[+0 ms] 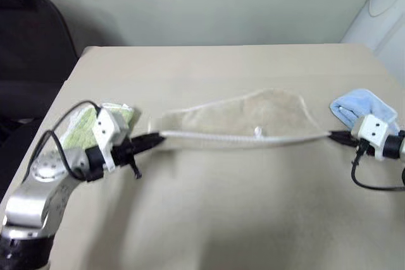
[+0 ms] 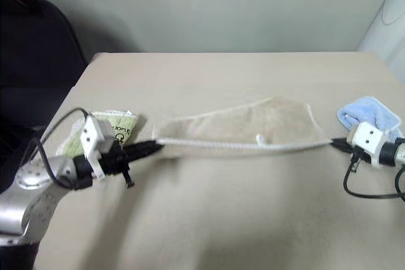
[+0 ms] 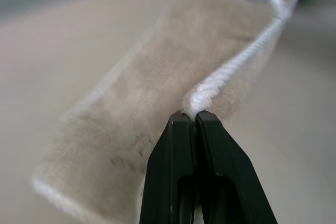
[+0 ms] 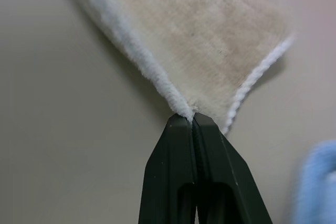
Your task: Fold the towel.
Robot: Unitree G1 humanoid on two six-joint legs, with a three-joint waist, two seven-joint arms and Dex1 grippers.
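1. Dark bag or chair [image 1: 28, 36]: black, at the far left, off the table's edge, beside its far left corner.
2. Table [image 1: 209, 219]: beige top, bearing all cloth items listed below.
3. Light green towel [image 1: 85, 124]: white-trimmed, folded, lying on the table's left part, partly hidden behind the left wrist housing.
4. Left gripper [image 1: 157, 136]: black fingers [image 3: 178, 171] pressed together, pinching the white corded trim at the left corner of the towel. The gripper points toward the right, angled slightly down.
5. The towel [image 1: 253, 115]: beige terry cloth, at the middle of the table, stretched between both grippers. Its near edge, the white corded trim [image 1: 240, 137], is raised and pulled taut in a nearly straight line; the far part sags back onto the table surface. A small white loop [image 1: 257, 132] sits on the trim, right of centre. Faint dark print shows on the cloth near the left corner in the left wrist view.
6. Right gripper [image 1: 332, 135]: fingers clamped tight on the towel's right corner, where two trimmed edges meet.
7. Light blue towel [image 1: 364, 105]: bunched, on the table's right part, just behind the right gripper.
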